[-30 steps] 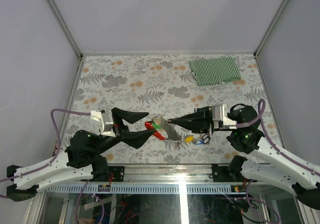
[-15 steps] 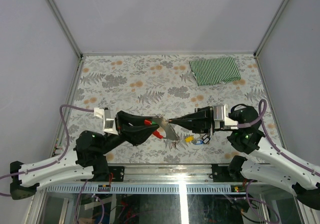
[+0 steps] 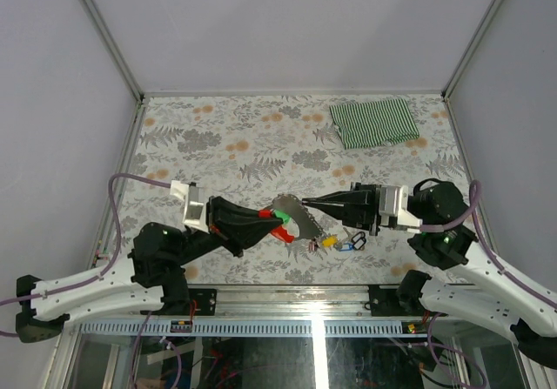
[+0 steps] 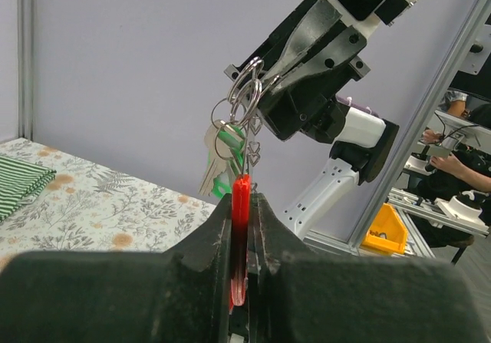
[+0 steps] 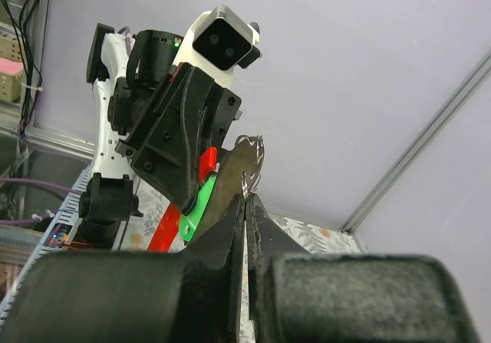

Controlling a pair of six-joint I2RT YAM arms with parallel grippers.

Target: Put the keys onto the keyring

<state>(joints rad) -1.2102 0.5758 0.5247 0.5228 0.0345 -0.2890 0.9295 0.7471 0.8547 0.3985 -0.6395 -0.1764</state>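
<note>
The left pincer (image 3: pixel 268 224) is clamped on the red clip (image 4: pixel 241 205) of the keyring (image 3: pixel 280 230). The right pincer (image 5: pixel 246 205) is shut on its metal rings (image 4: pixel 244 90). Both hold it up over the bench's (image 3: pixel 218 137) middle, probably steadying it for threading. Loose keys (image 3: pixel 330 241) lie beneath.

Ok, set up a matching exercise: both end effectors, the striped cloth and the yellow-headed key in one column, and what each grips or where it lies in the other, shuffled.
Column one
1. left end effector
2. right end effector
3. green-and-white striped cloth
4. small yellow-headed metal key

Column two
A. lying on the floral tabletop near the front edge
B. shut on the silver metal rings
C. shut on the red curved plastic clip
D. flat at the far right corner

Pairs: 1-C, 2-B, 3-D, 4-A
</note>
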